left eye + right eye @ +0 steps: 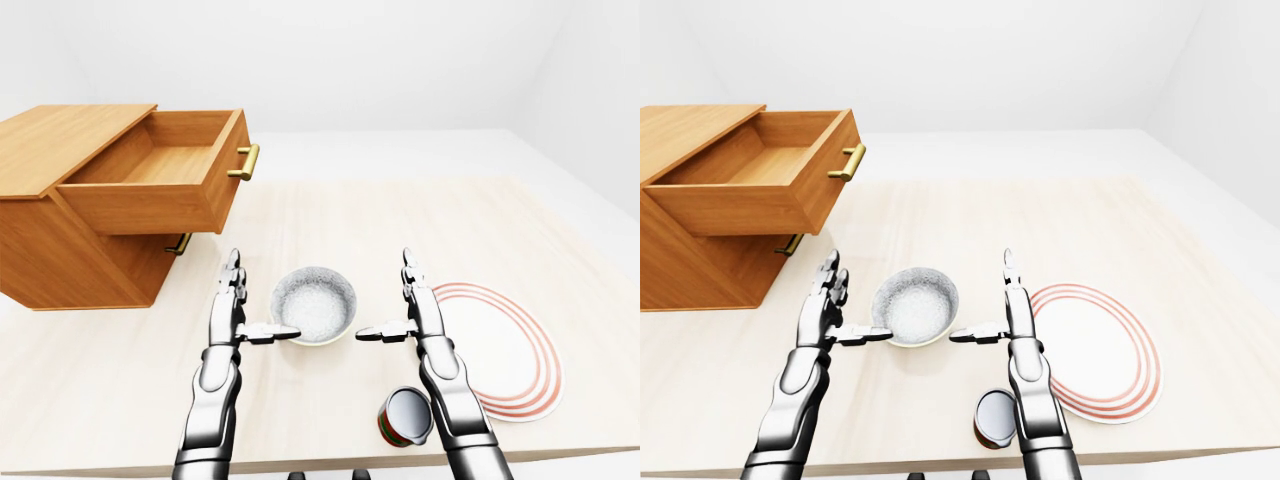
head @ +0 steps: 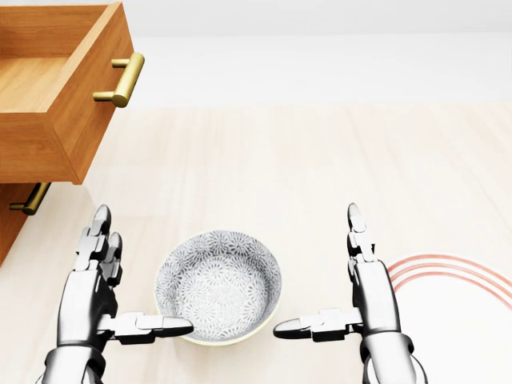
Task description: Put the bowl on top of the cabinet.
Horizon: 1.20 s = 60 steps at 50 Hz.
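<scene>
Bowl [image 2: 218,286] sat on table [image 2: 320,184], between left hand [image 2: 100,276] at 9 o'clock and right hand [image 2: 364,292] at 3, both spread, nothing gripped; rim best clasped evenly, then raised toward cabinet [image 1: 50,140] top at 10 o'clock

Two glossy, silver-grey metallic forearms are seen, each built of rounded, segmented shells parted by dark joint seams. The polished silver multi-fingered left hand [image 2: 100,300] and the matching polished silver multi-fingered right hand [image 2: 364,300] are made of short blocky links with darker grey knuckle hinges. White highlights are reflected along the curved casings.
</scene>
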### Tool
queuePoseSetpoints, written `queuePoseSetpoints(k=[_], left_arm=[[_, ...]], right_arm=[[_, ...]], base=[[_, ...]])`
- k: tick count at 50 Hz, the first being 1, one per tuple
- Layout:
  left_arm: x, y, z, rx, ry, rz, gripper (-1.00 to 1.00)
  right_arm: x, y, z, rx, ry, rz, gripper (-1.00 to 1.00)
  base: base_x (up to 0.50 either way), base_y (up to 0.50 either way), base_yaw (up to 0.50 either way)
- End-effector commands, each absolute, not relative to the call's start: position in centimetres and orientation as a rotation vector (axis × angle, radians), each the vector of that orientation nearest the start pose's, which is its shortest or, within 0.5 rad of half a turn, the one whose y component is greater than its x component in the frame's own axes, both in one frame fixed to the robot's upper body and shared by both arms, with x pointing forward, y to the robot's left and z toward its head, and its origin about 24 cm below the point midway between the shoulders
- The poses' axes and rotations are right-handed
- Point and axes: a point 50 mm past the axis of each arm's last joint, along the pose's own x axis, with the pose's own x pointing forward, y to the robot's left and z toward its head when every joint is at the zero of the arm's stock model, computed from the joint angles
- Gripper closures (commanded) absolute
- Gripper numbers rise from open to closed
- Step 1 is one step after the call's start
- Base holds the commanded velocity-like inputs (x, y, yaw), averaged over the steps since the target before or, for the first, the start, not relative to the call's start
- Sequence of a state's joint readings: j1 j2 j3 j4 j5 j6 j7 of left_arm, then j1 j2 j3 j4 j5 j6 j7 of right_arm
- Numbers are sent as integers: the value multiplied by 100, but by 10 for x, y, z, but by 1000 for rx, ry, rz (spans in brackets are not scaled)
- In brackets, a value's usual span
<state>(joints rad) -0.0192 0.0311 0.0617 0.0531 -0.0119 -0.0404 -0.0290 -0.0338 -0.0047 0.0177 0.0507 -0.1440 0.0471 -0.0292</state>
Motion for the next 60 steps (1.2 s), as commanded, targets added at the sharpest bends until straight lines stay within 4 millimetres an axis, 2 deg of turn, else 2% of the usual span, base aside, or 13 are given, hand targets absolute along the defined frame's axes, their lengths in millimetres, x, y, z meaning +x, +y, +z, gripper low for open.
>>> queuePoseSetpoints(k=[1, 5, 13, 19, 29, 39, 43, 52, 57, 59, 60], left_arm=[[256, 169, 37, 15, 0, 30, -100], [255, 169, 37, 19, -7, 31, -100], [252, 166, 35, 69, -23, 26, -100], [238, 158, 39, 149, -40, 19, -100], [221, 150, 21, 278, 26, 60, -100], [194, 153, -1, 590, 63, 211, -100], [187, 152, 2, 623, 43, 221, -100], [185, 157, 11, 772, -56, 331, -100], [185, 152, 11, 825, -79, 303, -100], [185, 151, 18, 845, -112, 305, -100], [185, 150, 26, 795, -136, 326, -100]], right_arm=[[261, -145, 32, -151, 65, -11, -100], [262, -149, 32, -142, 67, -38, -100], [262, -151, 32, -123, 58, -49, -100], [261, -151, 33, -111, 55, -43, -100], [261, -150, 32, -122, 56, -43, -100], [262, -149, 30, -145, 59, -45, -100], [263, -149, 29, -145, 61, -44, -100], [263, -147, 28, -151, 63, -39, -100], [263, -147, 28, -150, 65, -39, -100], [263, -147, 28, -150, 64, -39, -100], [263, -147, 28, -151, 64, -39, -100]], base=[[50, 0, 0], [50, 0, 0], [0, 0, 0], [0, 0, 0], [0, 0, 0], [0, 0, 0], [0, 0, 0], [0, 0, 0], [0, 0, 0], [0, 0, 0], [0, 0, 0]])
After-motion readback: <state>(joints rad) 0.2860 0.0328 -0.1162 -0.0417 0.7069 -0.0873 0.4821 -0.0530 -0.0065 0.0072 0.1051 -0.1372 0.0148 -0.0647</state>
